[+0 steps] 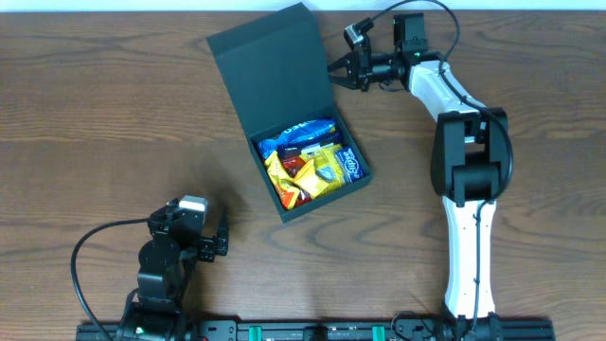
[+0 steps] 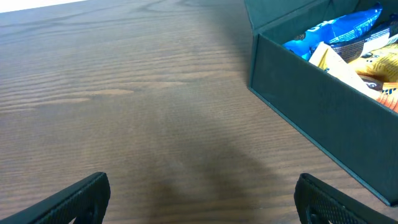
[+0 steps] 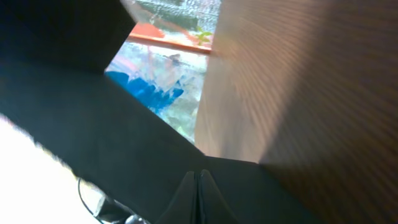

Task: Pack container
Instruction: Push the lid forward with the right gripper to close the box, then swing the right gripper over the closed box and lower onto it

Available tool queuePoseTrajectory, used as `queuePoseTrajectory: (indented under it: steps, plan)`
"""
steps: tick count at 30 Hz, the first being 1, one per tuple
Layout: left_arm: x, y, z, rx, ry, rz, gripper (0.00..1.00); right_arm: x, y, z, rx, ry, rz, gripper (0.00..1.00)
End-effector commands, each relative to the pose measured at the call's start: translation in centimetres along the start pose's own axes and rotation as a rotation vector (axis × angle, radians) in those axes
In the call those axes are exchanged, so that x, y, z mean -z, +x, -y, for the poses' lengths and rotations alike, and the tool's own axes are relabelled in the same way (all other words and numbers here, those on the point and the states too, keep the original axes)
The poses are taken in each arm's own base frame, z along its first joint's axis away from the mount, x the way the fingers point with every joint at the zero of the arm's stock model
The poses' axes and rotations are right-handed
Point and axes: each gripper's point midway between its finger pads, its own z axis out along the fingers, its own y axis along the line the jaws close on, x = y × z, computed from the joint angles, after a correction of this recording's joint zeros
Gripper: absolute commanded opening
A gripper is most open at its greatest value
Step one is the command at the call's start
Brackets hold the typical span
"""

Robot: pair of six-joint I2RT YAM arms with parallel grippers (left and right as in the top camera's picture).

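The dark teal-black container [image 1: 327,199] stands open at the table's middle, its flap lid [image 1: 270,71] tilted up and back. It is filled with blue, yellow and orange snack packets [image 1: 308,161]. My right gripper [image 1: 334,68] is shut, with its tips at the lid's right edge. In the right wrist view the closed fingers [image 3: 199,186] rest against the dark lid [image 3: 93,124], with the table and the room showing beyond. My left gripper [image 1: 220,244] is open and empty at the lower left. The left wrist view shows its jaws [image 2: 202,205] over bare wood, with the container's wall [image 2: 323,118] and packets [image 2: 348,37] to the right.
The wooden table [image 1: 114,123] extends left of the container. The right arm's white links [image 1: 469,237] run along the right side down to the front rail.
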Motion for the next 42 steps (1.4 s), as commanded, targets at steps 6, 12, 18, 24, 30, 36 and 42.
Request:
queuePoseTrajectory:
  steps: [6,12,18,24,30,36,42]
  plan:
    - [-0.3,1.4,-0.2,-0.009,-0.012,-0.031,0.95,-1.4,0.8,-6.0,0.055,-0.064,-0.063,0.01]
    - [-0.3,1.4,-0.2,-0.009,-0.012,-0.031,0.95,-2.1,1.2,-6.5,0.044,-0.066,-0.078,0.01]
    - [-0.3,1.4,-0.2,-0.009,-0.012,-0.031,0.95,-1.9,1.3,-8.5,0.072,-0.067,-0.076,0.01]
    - [-0.3,1.4,-0.2,-0.009,-0.012,-0.031,0.95,-1.8,1.5,-10.9,0.098,-0.068,-0.076,0.01]
    - [-0.3,1.4,-0.2,-0.009,-0.012,-0.031,0.95,-1.6,1.4,-11.9,0.132,-0.069,-0.071,0.01]
    - [-0.3,1.4,-0.2,-0.009,-0.012,-0.031,0.95,-1.6,1.7,-13.8,0.221,-0.074,-0.071,0.01]
    - [-0.3,1.4,-0.2,-0.009,-0.012,-0.031,0.95,-3.4,3.7,-20.0,0.473,-0.104,-0.108,0.06]
